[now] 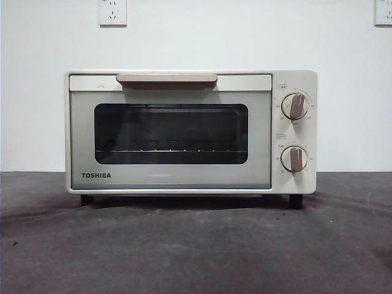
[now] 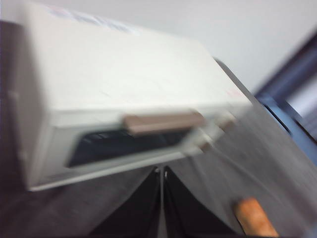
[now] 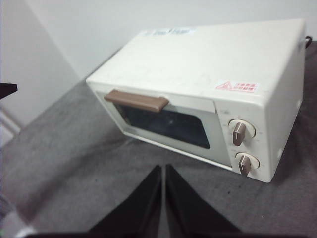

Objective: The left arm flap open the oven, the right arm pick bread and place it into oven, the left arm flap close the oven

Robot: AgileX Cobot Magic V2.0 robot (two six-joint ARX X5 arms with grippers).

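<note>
I am seeing the oven (image 1: pixel 190 131) sitting shut on the dark table (image 1: pixel 196 251), door up, handle (image 1: pixel 166 79) along its top edge. My left claw (image 2: pixel 161 208) is hanging closed in front of the door, its view blurring. The bread (image 2: pixel 255 217) is lying on the table beside that claw. My right claw (image 3: pixel 163 198) is waiting closed, well apart from the oven.

Left wrist view smeared by motion blur: oven (image 2: pixel 124 99) edges soft, knob detail lost. Bread (image 2: pixel 255 218) beside the oven, blurred, cut by the frame edge. Oven interior (image 1: pixel 171 133) dark behind the glass; only the rack line reads. Dial markings by the knobs (image 1: pixel 294 106) too small to read.
</note>
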